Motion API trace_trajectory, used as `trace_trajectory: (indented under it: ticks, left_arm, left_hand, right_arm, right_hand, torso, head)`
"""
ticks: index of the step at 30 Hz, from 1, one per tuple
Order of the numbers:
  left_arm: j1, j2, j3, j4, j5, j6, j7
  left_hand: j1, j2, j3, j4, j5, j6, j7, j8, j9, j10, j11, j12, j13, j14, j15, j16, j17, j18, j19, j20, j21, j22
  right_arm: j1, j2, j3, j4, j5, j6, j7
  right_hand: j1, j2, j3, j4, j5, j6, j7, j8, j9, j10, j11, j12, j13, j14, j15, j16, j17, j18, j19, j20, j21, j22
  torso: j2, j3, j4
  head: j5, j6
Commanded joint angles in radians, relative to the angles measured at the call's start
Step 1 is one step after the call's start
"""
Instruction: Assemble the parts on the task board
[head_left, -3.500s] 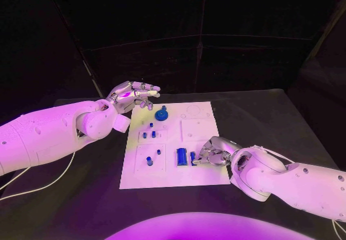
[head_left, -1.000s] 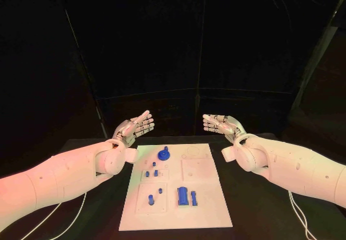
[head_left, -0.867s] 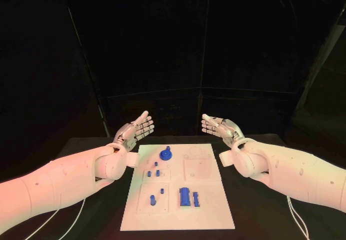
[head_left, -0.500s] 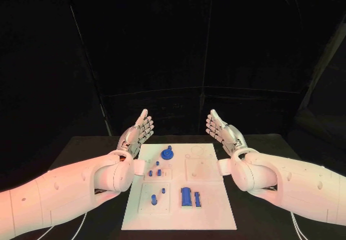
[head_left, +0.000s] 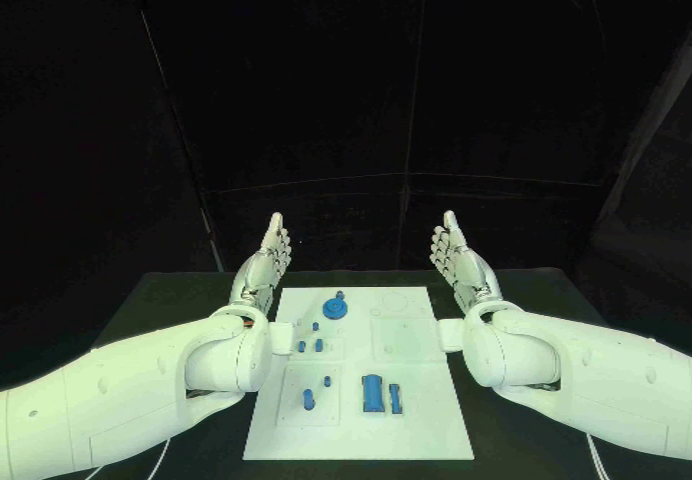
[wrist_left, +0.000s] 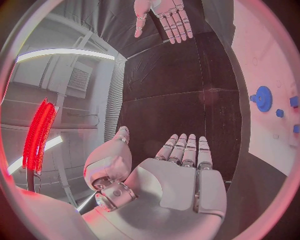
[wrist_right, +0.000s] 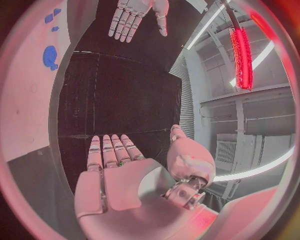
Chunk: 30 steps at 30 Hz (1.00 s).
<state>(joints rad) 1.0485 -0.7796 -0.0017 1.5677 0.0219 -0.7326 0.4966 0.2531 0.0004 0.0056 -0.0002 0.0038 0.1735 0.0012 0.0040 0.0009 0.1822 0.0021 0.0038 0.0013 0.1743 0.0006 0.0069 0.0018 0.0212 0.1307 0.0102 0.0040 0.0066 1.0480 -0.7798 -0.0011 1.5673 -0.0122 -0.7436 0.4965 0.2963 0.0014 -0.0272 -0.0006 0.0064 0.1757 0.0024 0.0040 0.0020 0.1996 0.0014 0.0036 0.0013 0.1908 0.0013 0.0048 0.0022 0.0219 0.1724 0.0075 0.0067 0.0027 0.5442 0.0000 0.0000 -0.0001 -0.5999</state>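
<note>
I had both hands raised off the table at this point, and neither held anything. The left hand (head_left: 264, 262) stood flat and upright beyond the far-left corner of the task board (head_left: 426, 400), fingers straight and close together, palm toward the middle. The right hand (head_left: 462, 262) mirrored it beyond the far-right corner.

The board lay flat in the middle of the black table (head_left: 173, 300), between my two forearms. I judged the assembly well along, perhaps finished: every blue part I could see sat within a recessed outline, and none lay loose on the plate or the table. Whether each was fully seated, I could not tell from this height.

At the far end stood a round gear (head_left: 336, 307), toothed at the rim with a small hub on top. Nearer were a few small pegs (head_left: 309, 341), and nearest me a short peg (head_left: 307, 400) beside a taller block (head_left: 375, 393) with a slimmer piece (head_left: 397, 399) just right of it. The far part of the right-hand column held pale outlines (head_left: 392, 335) with nothing blue in them.

The parts looked like matte moulded plastic, the board a smooth white sheet, and the hands jointed silver metal.
</note>
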Motion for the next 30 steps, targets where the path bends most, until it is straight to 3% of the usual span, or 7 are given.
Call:
trace_trajectory:
  ticks: [1,14,15,17,21,22,30]
  left_arm:
    - [0.001,0.000,0.002,0.002,-0.022,-0.037,0.023]
    - [0.001,0.000,0.002,0.002,-0.022,-0.037,0.023]
    - [0.001,0.000,0.002,0.002,-0.022,-0.037,0.023]
    - [0.001,0.000,0.002,0.002,-0.022,-0.037,0.023]
    - [0.001,0.000,0.002,0.002,-0.022,-0.037,0.023]
    - [0.001,0.000,0.002,0.002,-0.022,-0.037,0.023]
    - [0.001,0.000,0.002,0.002,-0.022,-0.037,0.023]
  left_hand:
    - [-0.083,0.000,-0.006,0.000,-0.004,-0.057,-0.001,-0.004,-0.001,-0.060,-0.002,-0.004,-0.001,-0.057,-0.001,-0.007,-0.002,-0.021,-0.042,-0.010,-0.004,-0.007]
    - [-0.149,0.000,-0.006,0.000,-0.004,-0.101,-0.001,-0.004,-0.001,-0.106,-0.002,-0.004,-0.001,-0.102,-0.001,-0.007,-0.002,-0.021,-0.131,-0.010,-0.004,-0.007]
    - [-0.156,0.000,-0.006,0.000,-0.004,-0.174,-0.001,-0.004,-0.001,-0.182,-0.002,-0.004,-0.001,-0.174,-0.001,-0.007,-0.002,-0.021,-0.131,-0.010,-0.004,-0.007]
    - [-0.253,0.000,-0.006,0.000,-0.004,-0.174,-0.001,-0.004,-0.001,-0.182,-0.002,-0.004,-0.001,-0.174,-0.001,-0.007,-0.002,-0.021,-0.131,-0.010,-0.004,-0.007]
    - [-0.253,0.000,-0.006,0.000,-0.004,-0.174,-0.001,-0.004,-0.001,-0.182,-0.002,-0.004,-0.001,-0.174,-0.001,-0.007,-0.002,-0.021,-0.131,-0.010,-0.004,-0.007]
    - [-0.253,0.000,-0.006,0.000,-0.004,-0.174,-0.001,-0.004,-0.001,-0.182,-0.002,-0.004,-0.001,-0.174,-0.001,-0.007,-0.002,-0.021,-0.131,-0.010,-0.004,-0.007]
    - [-0.253,0.000,-0.006,0.000,-0.004,-0.174,-0.001,-0.004,-0.001,-0.182,-0.002,-0.004,-0.001,-0.174,-0.001,-0.007,-0.002,-0.021,-0.131,-0.010,-0.004,-0.007]
  right_arm:
    - [0.002,0.000,0.001,0.003,0.012,-0.026,0.023]
    - [0.002,0.000,0.001,0.003,0.012,-0.026,0.023]
    - [0.002,0.000,0.001,0.003,0.012,-0.026,0.023]
    - [0.002,0.000,0.001,0.003,0.012,-0.026,0.023]
    - [0.002,0.000,0.001,0.003,0.012,-0.026,0.023]
    - [0.002,0.000,0.001,0.003,0.012,-0.026,0.023]
    - [0.002,0.000,0.001,0.003,0.012,-0.026,0.023]
  right_hand:
    - [-0.096,-0.001,0.027,0.001,-0.006,-0.057,-0.002,-0.004,-0.002,-0.065,-0.001,-0.004,-0.001,-0.062,-0.001,-0.005,-0.002,-0.022,-0.057,-0.008,-0.007,-0.003]
    - [-0.177,-0.001,0.027,0.001,-0.006,-0.102,-0.002,-0.004,-0.002,-0.116,-0.001,-0.004,-0.001,-0.111,-0.001,-0.005,-0.002,-0.022,-0.101,-0.008,-0.007,-0.003]
    - [-0.179,-0.001,0.027,0.001,-0.006,-0.176,-0.002,-0.004,-0.002,-0.119,-0.001,-0.004,-0.001,-0.114,-0.001,-0.005,-0.002,-0.022,-0.102,-0.008,-0.007,-0.003]
    - [-0.186,-0.001,0.027,0.001,-0.006,-0.176,-0.002,-0.004,-0.002,-0.124,-0.001,-0.004,-0.001,-0.116,-0.001,-0.005,-0.002,-0.022,-0.172,-0.008,-0.007,-0.003]
    - [-0.222,-0.001,0.027,0.001,-0.006,-0.176,-0.002,-0.004,-0.002,-0.200,-0.001,-0.004,-0.001,-0.191,-0.001,-0.005,-0.002,-0.022,-0.172,-0.008,-0.007,-0.003]
    - [-0.296,-0.001,0.027,0.001,-0.006,-0.176,-0.002,-0.004,-0.002,-0.200,-0.001,-0.004,-0.001,-0.191,-0.001,-0.005,-0.002,-0.022,-0.172,-0.008,-0.007,-0.003]
    - [-0.296,-0.001,0.027,0.001,-0.006,-0.176,-0.002,-0.004,-0.002,-0.200,-0.001,-0.004,-0.001,-0.191,-0.001,-0.005,-0.002,-0.022,-0.172,-0.008,-0.007,-0.003]
  torso:
    - [0.000,0.0000,0.0000]
    - [0.000,0.0000,0.0000]
    - [0.000,0.0000,0.0000]
    - [0.000,0.0000,0.0000]
    - [0.000,0.0000,0.0000]
    - [0.000,0.0000,0.0000]
    - [0.000,0.0000,0.0000]
  head:
    - [0.000,0.000]
    - [0.000,0.000]
    - [0.000,0.000]
    - [0.000,0.000]
    - [0.000,0.000]
    - [0.000,0.000]
    - [0.000,0.000]
